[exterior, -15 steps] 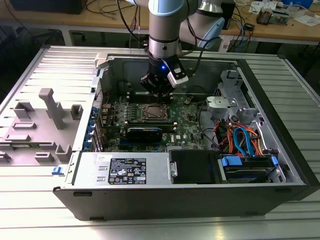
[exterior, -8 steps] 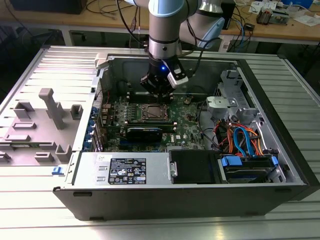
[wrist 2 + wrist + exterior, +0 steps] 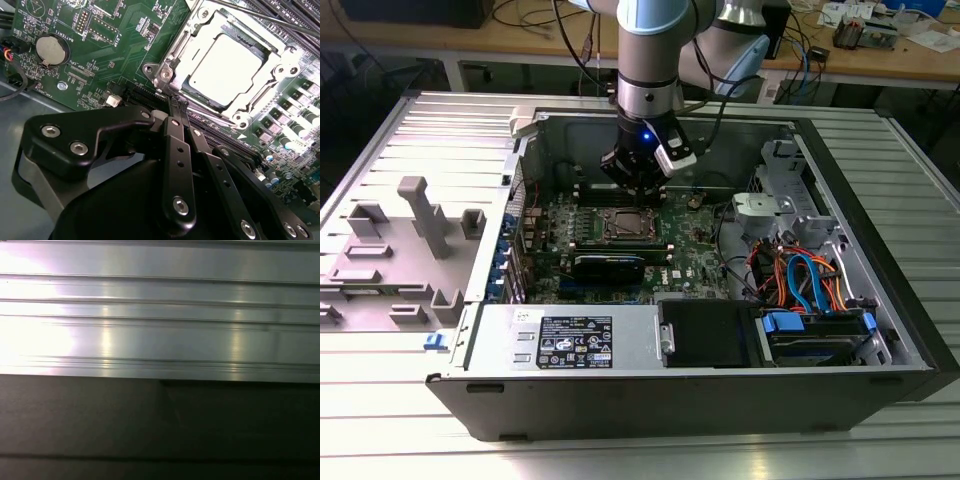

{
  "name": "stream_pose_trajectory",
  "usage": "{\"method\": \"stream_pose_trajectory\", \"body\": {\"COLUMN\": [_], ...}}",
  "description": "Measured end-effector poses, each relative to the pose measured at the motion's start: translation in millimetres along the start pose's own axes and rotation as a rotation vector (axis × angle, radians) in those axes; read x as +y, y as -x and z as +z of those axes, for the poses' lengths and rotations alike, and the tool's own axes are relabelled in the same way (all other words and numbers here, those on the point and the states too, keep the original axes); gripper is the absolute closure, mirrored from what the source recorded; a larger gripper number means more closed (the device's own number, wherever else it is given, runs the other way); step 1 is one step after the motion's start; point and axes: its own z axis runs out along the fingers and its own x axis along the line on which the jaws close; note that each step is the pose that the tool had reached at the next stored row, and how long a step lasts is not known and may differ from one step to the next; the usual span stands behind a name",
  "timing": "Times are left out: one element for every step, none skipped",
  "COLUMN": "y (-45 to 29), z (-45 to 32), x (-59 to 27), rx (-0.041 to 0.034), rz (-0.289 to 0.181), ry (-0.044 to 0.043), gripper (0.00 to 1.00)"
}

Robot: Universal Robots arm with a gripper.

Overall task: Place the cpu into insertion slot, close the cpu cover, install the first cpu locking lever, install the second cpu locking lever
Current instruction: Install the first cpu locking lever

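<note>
In the exterior view the arm comes down from the top centre of the frame into the open case (image 3: 670,410); the gripper (image 3: 638,185) hangs just above the board (image 3: 690,245), at the far edge of the slot (image 3: 625,225), which sits at the middle of the frame; the slot shows a pale square in a metal rim, so the cpu seems to be seated already. In the second wrist view the cpu (image 3: 227,67) lies flat in the slot with the cover (image 3: 180,60) down over it, its window framing the silver top; the gripper (image 3: 177,102) has its fingers pressed together with nothing between them, the tips just beside the slot's nearest corner, whether touching it I cannot tell; a thin bright rod (image 3: 210,112) runs along that edge, probably a locking lever, though I cannot tell if it is latched. In the first wrist view there is a ribbed metal panel (image 3: 160,315) and a dark surface (image 3: 160,425) beside it. My judgement: seating and closing the cover are done, and the work in hand is a lever; that calls for a small, precise push at the rod's end, kept clear of the cpu and of the board's small parts.
</note>
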Motion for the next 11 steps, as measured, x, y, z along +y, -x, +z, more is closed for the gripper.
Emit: {"method": "stream_pose_trajectory", "body": {"y": [0.0,0.0,0.0,0.0,0.0,0.0,0.0,0.0,0.0,0.0,0.0], "z": [-0.1,-0.1,-0.2,-0.2,-0.2,-0.2,-0.2,-0.3,-0.3,-0.3,-0.3], "x": [0.0,0.0,0.0,0.0,0.0,0.0,0.0,0.0,0.0,0.0,0.0], "rx": [-0.0001,-0.0001,0.0001,0.0001,0.0,0.0001,0.0,0.0001,0.0001,0.0001,0.0001], "rz": [0.0,0.0,0.0,0.0,0.0,0.0,0.0,0.0,0.0,0.0,0.0], "ry": [0.0001,0.0,-0.0001,-0.0001,-0.0002,-0.0001,-0.0001,-0.0001,-0.0001,-0.0002,-0.0001], "gripper": [0.89,0.89,0.89,0.89,0.89,0.89,0.89,0.89,0.89,0.89,0.89]}}
